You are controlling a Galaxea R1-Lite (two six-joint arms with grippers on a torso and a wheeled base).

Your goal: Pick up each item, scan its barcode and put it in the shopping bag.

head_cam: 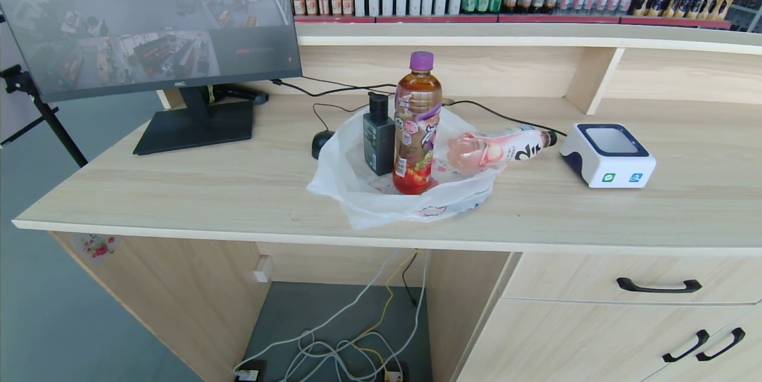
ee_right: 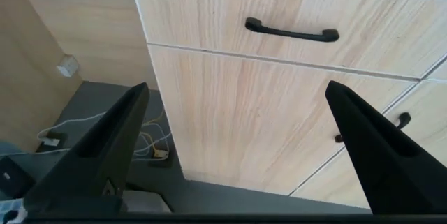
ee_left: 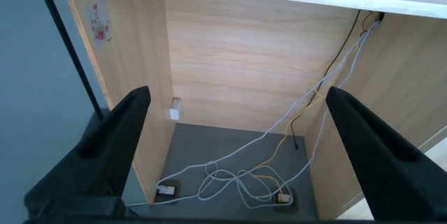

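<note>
A white plastic shopping bag (head_cam: pixel 363 188) lies spread on the wooden counter (head_cam: pixel 238 191). Standing on it are a tea bottle with a purple cap (head_cam: pixel 417 126) and a dark bottle with a black cap (head_cam: pixel 378 135). A pink drink bottle (head_cam: pixel 500 147) lies on its side at the bag's right edge. The white barcode scanner (head_cam: pixel 607 154) sits right of it. My left gripper (ee_left: pixel 237 112) is open, down below counter height, facing the recess under the counter. My right gripper (ee_right: pixel 237 112) is open too, low in front of the drawers (ee_right: pixel 293 35), holding nothing.
A monitor (head_cam: pixel 149 19) on a black stand is at the counter's back left, with a mouse (head_cam: pixel 321 143) and cables behind the bag. Loose cables (ee_left: pixel 244 175) lie on the floor in the recess. A raised ledge and bottle shelves run along the back.
</note>
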